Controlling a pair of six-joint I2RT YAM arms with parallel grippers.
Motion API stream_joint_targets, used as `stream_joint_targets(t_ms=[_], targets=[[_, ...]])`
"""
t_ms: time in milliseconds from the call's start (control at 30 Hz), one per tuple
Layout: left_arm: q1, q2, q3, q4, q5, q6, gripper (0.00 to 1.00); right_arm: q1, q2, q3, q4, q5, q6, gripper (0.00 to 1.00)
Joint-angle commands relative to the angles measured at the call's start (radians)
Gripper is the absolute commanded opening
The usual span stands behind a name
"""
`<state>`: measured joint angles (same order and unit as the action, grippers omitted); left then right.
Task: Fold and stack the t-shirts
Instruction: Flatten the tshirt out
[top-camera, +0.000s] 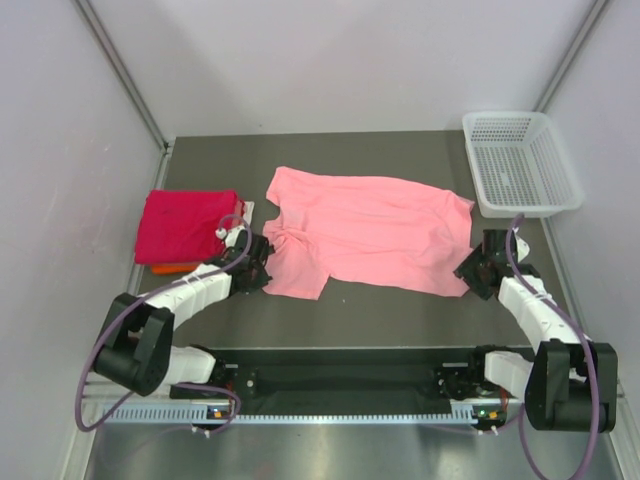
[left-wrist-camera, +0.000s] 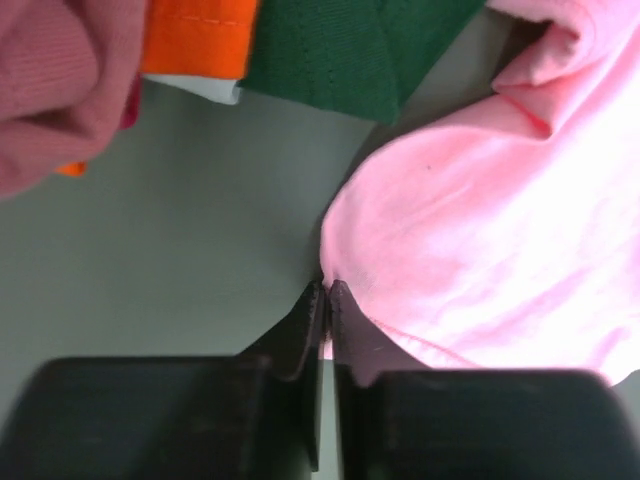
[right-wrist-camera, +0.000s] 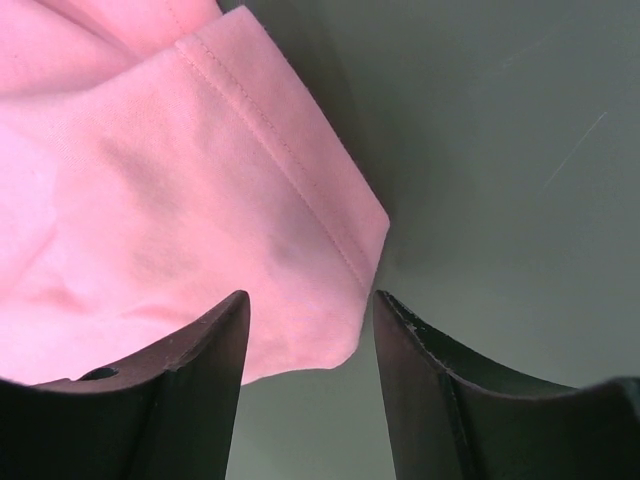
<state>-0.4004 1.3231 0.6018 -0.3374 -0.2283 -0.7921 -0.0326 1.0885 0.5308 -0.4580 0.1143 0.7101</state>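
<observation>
A salmon-pink t-shirt (top-camera: 370, 225) lies spread flat across the middle of the table. My left gripper (top-camera: 258, 262) is at its left edge, near the sleeve. In the left wrist view the jaws (left-wrist-camera: 328, 290) are pressed together with the pink t-shirt's (left-wrist-camera: 480, 230) edge pinched at their tips. My right gripper (top-camera: 478, 268) is at the shirt's lower right corner. It is open (right-wrist-camera: 310, 300), and the hemmed corner of the pink t-shirt (right-wrist-camera: 150, 200) lies between the fingers, not gripped. A folded magenta t-shirt (top-camera: 188, 225) rests on a folded orange t-shirt (top-camera: 170, 267) at the left.
A white mesh basket (top-camera: 520, 165) stands at the back right corner. In the left wrist view a dark green cloth (left-wrist-camera: 340, 50) shows beside the orange t-shirt (left-wrist-camera: 195, 35) and the magenta t-shirt (left-wrist-camera: 50, 80). Walls close in both sides.
</observation>
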Motion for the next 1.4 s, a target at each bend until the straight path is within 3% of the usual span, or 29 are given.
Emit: stream_joint_targets(t_ms=[0,133,233,333,433,467,533,733,800,833,933,1100,1367], targets=[[0.002,0.004,-0.019,0.023,0.057,-0.009,0.0,0.011,-0.016,-0.002,0.001,0.042,-0.008,0.54],[0.008,-0.091,0.035,-0.04,0.035,-0.006,0.0,0.011,0.016,-0.009,0.01,0.071,-0.003,0.55],[0.055,-0.134,0.128,-0.095,0.108,0.011,0.0,0.013,0.057,-0.006,0.025,0.068,-0.001,0.52],[0.103,-0.139,0.226,-0.13,0.168,0.034,0.0,0.016,0.088,-0.006,0.054,0.062,0.006,0.39],[0.109,-0.134,0.288,-0.156,0.184,0.048,0.0,0.017,0.129,0.014,0.059,0.059,0.008,0.21],[0.109,-0.133,0.296,-0.16,0.188,0.048,0.0,0.017,0.146,0.024,0.056,0.061,0.008,0.1],[0.112,-0.128,0.306,-0.161,0.196,0.053,0.0,0.019,0.156,0.05,0.042,0.068,0.009,0.0],[0.114,-0.119,0.32,-0.16,0.198,0.059,0.0,0.025,0.14,0.159,-0.028,0.071,0.011,0.0],[0.114,-0.11,0.323,-0.154,0.199,0.059,0.0,0.065,0.175,0.226,-0.042,0.074,0.009,0.1],[0.114,-0.104,0.325,-0.144,0.201,0.059,0.0,0.065,0.226,0.254,-0.05,0.067,0.0,0.28],[0.114,-0.091,0.332,-0.137,0.198,0.062,0.0,0.068,0.315,0.369,-0.094,0.021,-0.044,0.52],[0.115,-0.087,0.328,-0.134,0.172,0.07,0.0,0.068,0.268,0.345,-0.091,0.038,-0.061,0.57],[0.12,-0.075,0.332,-0.13,0.141,0.091,0.0,0.054,0.134,0.209,-0.105,0.076,-0.07,0.54]])
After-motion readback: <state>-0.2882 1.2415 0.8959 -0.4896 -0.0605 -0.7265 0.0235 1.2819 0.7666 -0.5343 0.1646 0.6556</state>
